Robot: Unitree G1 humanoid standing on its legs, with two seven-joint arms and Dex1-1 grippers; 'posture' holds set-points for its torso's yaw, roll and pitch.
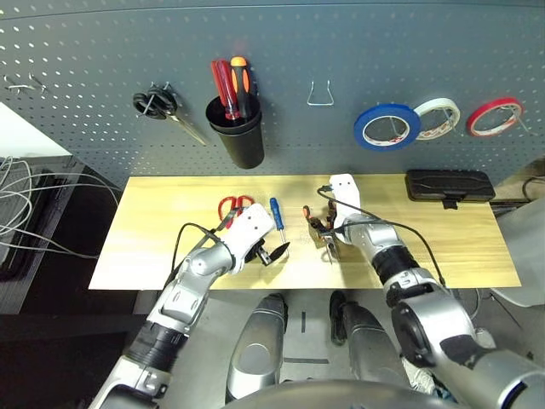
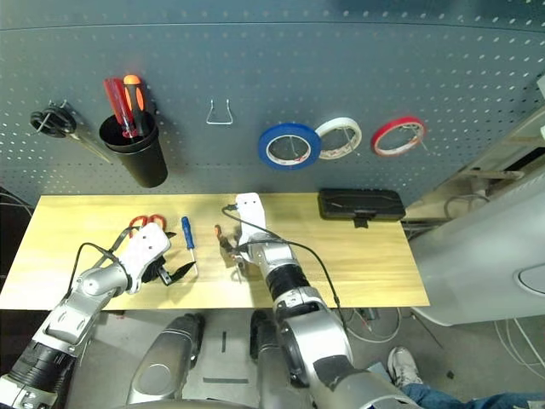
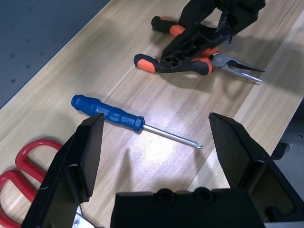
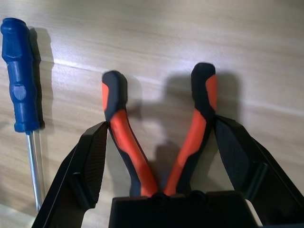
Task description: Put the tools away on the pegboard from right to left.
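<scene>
In the left eye view, you're holding the open left gripper (image 3: 157, 116) just below centre, its fingers standing wide apart and gripping nothing. Right of it, you're keeping the right gripper (image 4: 161, 121) open around the splayed handles of the orange-and-black pliers (image 4: 185, 152), which are lying on the table; contact isn't showing clearly. Closing off-centre could be pushing one handle, twisting the pliers out; lifting on a weak pinch could be dropping them. The small blue-handled screwdriver (image 1: 275, 213) is lying near the picture's middle, red-handled scissors (image 3: 23, 186) left of it; a sideways sweep could be knocking either. On the dark pegboard (image 1: 281, 51), the blue tape roll (image 1: 387, 110) is hanging upper right.
</scene>
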